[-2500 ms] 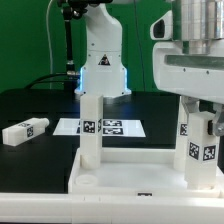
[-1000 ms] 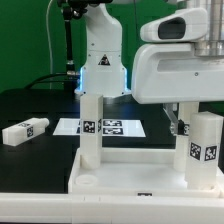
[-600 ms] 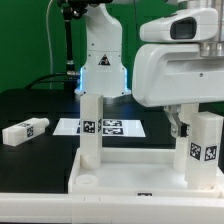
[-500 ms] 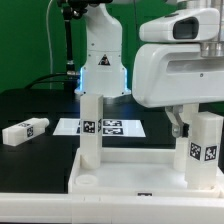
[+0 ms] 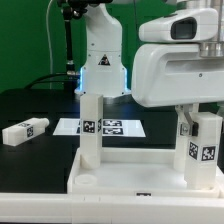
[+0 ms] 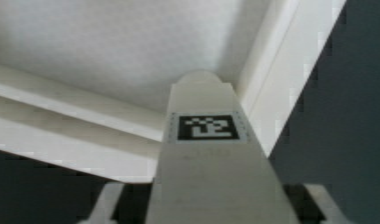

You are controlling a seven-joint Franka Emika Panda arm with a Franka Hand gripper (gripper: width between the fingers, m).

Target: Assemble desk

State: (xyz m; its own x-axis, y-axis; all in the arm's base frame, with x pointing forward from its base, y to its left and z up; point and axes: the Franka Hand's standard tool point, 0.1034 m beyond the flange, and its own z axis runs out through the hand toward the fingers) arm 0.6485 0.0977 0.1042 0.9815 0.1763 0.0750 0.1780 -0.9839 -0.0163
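The white tray-like tabletop [image 5: 130, 178] lies in front, rim up. One white leg [image 5: 91, 128] stands upright in its corner socket on the exterior view's left. A second tagged leg [image 5: 205, 148] stands upright in the corner on the exterior view's right. My gripper [image 5: 190, 125] hangs over that second leg with its fingers on either side of the top. In the wrist view the leg [image 6: 208, 125] runs between my fingers [image 6: 116, 205]. The gripper [image 6: 213, 205] is closed on it. A third leg [image 5: 25, 130] lies loose on the table.
The marker board [image 5: 100, 127] lies flat on the black table behind the tabletop. The robot's white base [image 5: 101, 60] stands at the back, with a green backdrop behind it. My large white hand body [image 5: 180, 65] fills the upper part of the exterior view's right.
Since 2.5 s ago my hand has turned above the right-hand leg. In the last half second the visible finger has moved closer to that leg. The legs and tabletop have not moved.
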